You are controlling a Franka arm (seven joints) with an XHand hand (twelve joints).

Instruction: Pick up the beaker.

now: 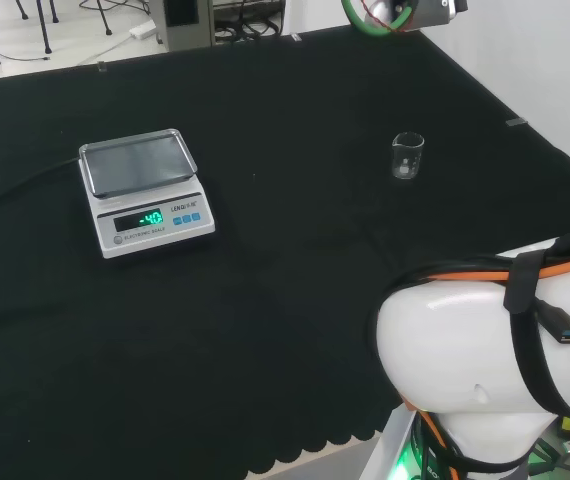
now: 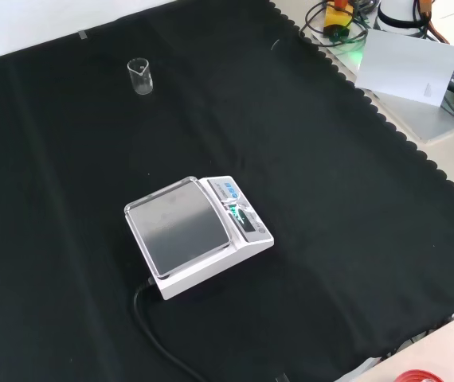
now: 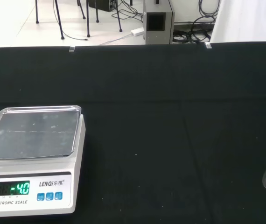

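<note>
Beaker (image 1: pixel 407 156) standing upright, apart from the scale (image 1: pixel 145 192).
I'm judging it light, slippery, fragile; I'm planning a mid-wall grasp; my hand isn't holding the beaker, but its state, open or closed, I cannot tell.

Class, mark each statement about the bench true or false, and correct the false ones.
1. The beaker stands upright on the black cloth. True.
2. The beaker rests on the scale's pan. False: it stands on the cloth, well apart from the scale.
3. The scale's pan carries nothing. True.
4. The beaker lies tipped on its side. False: it is upright, mouth up.
5. A cable runs from the scale in the front view. True.
</note>
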